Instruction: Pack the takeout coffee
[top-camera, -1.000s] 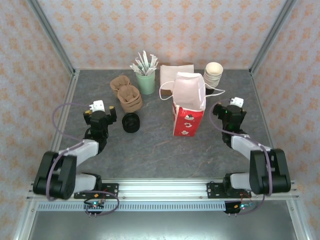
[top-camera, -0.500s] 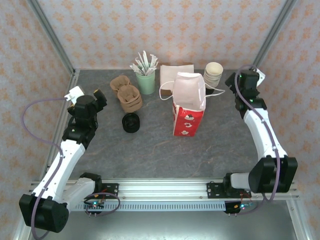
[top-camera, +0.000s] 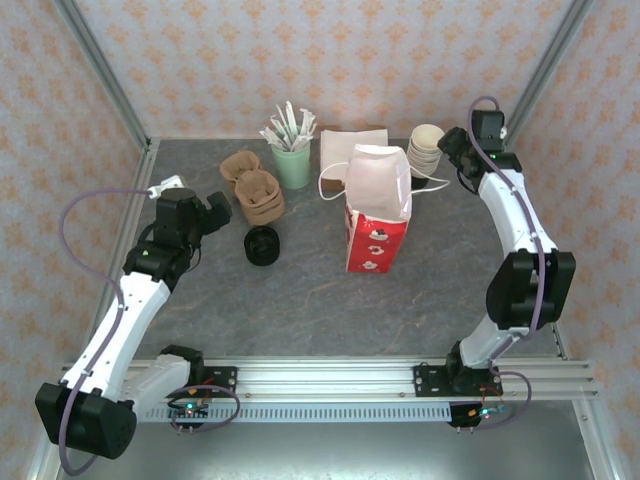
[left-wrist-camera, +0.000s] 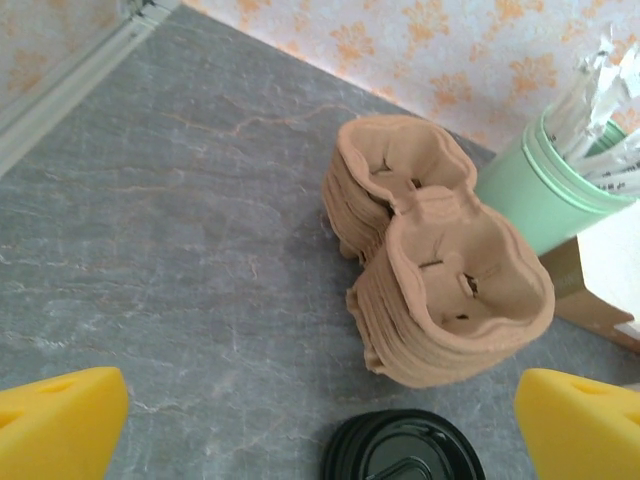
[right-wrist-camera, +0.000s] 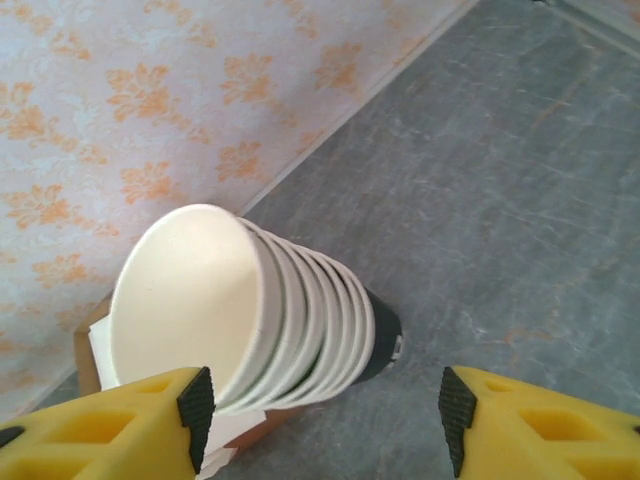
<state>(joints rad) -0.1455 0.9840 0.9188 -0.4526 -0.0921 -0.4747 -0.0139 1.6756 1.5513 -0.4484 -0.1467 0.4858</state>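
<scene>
The takeout coffee is out of view. My right gripper (top-camera: 452, 152) (right-wrist-camera: 325, 420) hangs at the back right, open. Beyond its fingers stands a stack of lidless cream-rimmed cups (top-camera: 427, 148) (right-wrist-camera: 250, 310). The left pad (right-wrist-camera: 195, 415) is still short of the top cup's rim and the right pad (right-wrist-camera: 455, 415) stands well apart. My left gripper (top-camera: 215, 212) (left-wrist-camera: 320, 445) is wide open above the table, with nothing between its yellow fingertips (left-wrist-camera: 60, 420). It looks down on brown pulp cup carriers, with a stack of loose black lids (top-camera: 262, 245) (left-wrist-camera: 405, 450) at the edge of its view. The red-and-white paper bag (top-camera: 375, 245) stands upright and open in the middle.
A stack of brown pulp cup carriers (top-camera: 255, 185) (left-wrist-camera: 440, 270) sits behind the lids. A mint-green cup of sachets (top-camera: 292, 160) (left-wrist-camera: 545, 195) stands beside it, with white napkins (top-camera: 345, 148) at the back. Metal frame posts and patterned walls close in the table (top-camera: 300, 290).
Both arms have unfolded from their low rest. The right one swung to the back right near the cup stack and narrowed its jaws. The left one reached towards the carriers and lids.
</scene>
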